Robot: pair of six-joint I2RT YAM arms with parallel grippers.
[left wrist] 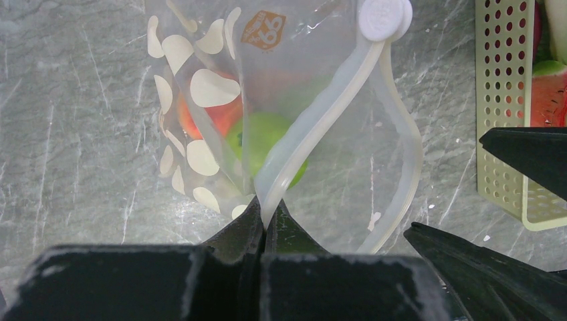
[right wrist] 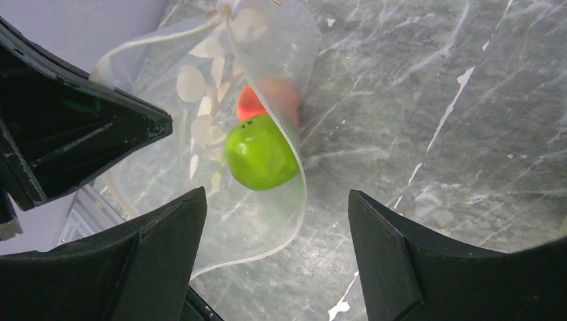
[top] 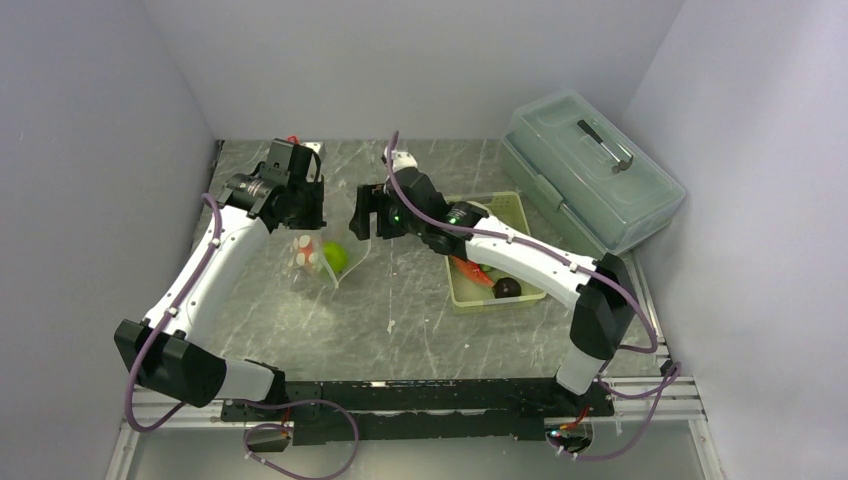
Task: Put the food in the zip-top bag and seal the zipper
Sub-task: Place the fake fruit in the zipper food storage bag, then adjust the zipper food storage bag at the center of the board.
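The zip-top bag [left wrist: 334, 140] is held up over the marble table with its mouth gaping. My left gripper [left wrist: 267, 217] is shut on the zipper [left wrist: 327, 107], pinching the whitish strip near its end. A green ball [right wrist: 259, 152] and an orange-red ball [right wrist: 257, 100] sit inside the bag [right wrist: 200, 87]. My right gripper [right wrist: 277, 207] stands open just above the bag's free mouth edge, with nothing between its fingers. In the top view the bag [top: 330, 262] lies between the left gripper [top: 303, 222] and the right gripper [top: 362, 215]. A red-orange long piece [top: 470, 272] and a dark maroon ball [top: 507, 288] lie in the basket.
The pale green slotted basket [top: 515, 212] stands right of the bag, under the right arm. A large translucent lidded box [top: 590, 170] sits at the back right. Walls close in the table on the left, back and right.
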